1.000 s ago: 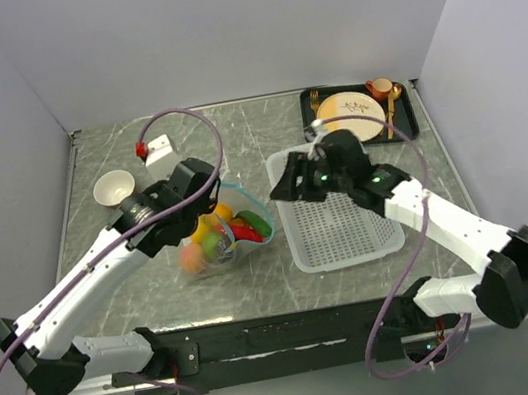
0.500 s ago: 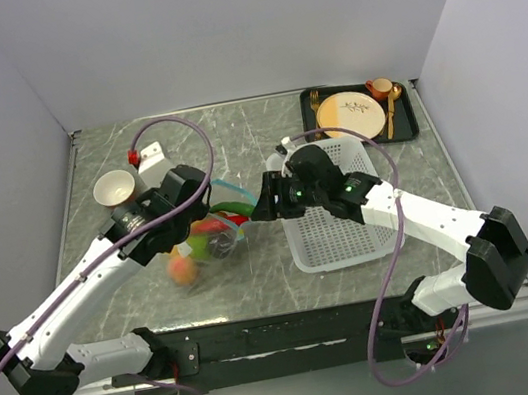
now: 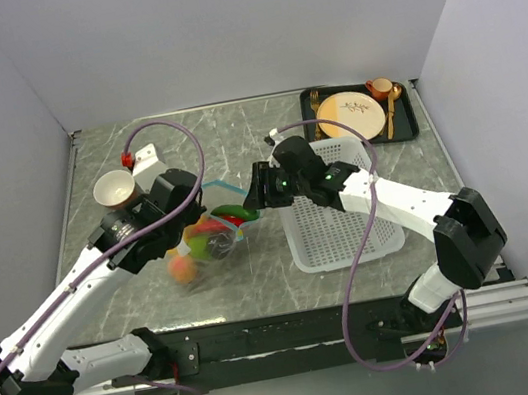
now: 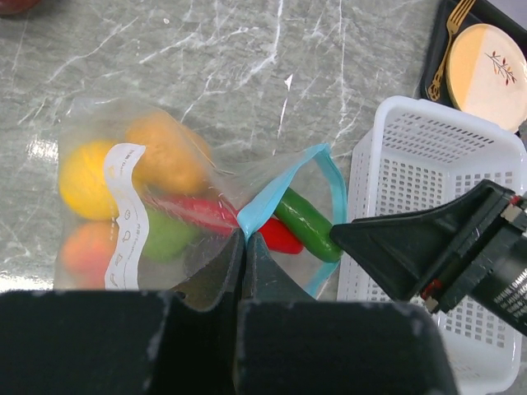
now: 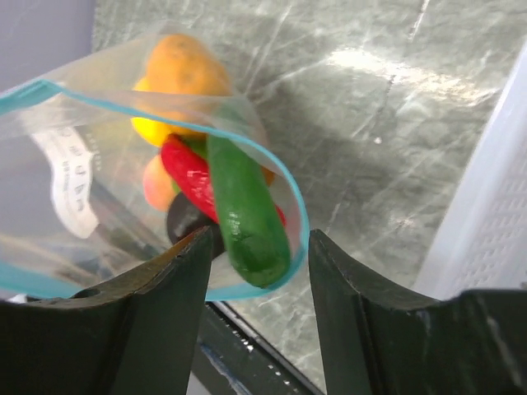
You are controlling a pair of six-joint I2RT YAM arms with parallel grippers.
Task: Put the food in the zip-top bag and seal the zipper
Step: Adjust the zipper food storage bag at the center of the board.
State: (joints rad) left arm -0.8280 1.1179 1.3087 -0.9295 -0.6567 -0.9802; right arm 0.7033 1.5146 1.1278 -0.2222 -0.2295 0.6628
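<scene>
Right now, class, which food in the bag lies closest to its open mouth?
The long green pepper: its tip reaches the teal zipper, just ahead of the red pepper, while the round fruits sit deeper in the bag.

The table point(image 3: 252, 123) in front of me is grey-green marbled stone. A white mesh basket point(image 3: 345, 229) sits on its right half, long side running away from me. Beyond the basket, at the far right corner, lies a black tray point(image 3: 412, 124).

Contents of the tray:
- a tan plate point(image 3: 349, 110) with a dark sprig pattern;
- a gold fork point(image 3: 315, 103), left of the plate;
- a gold spoon point(image 3: 392, 110), right of the plate;
- an orange mug point(image 3: 380, 88), at the tray's far right corner.

On the left half stands a cup point(image 3: 114, 189), upright, reddish-brown outside. Plain pale walls point(image 3: 216, 33) enclose the table on three sides.
</scene>
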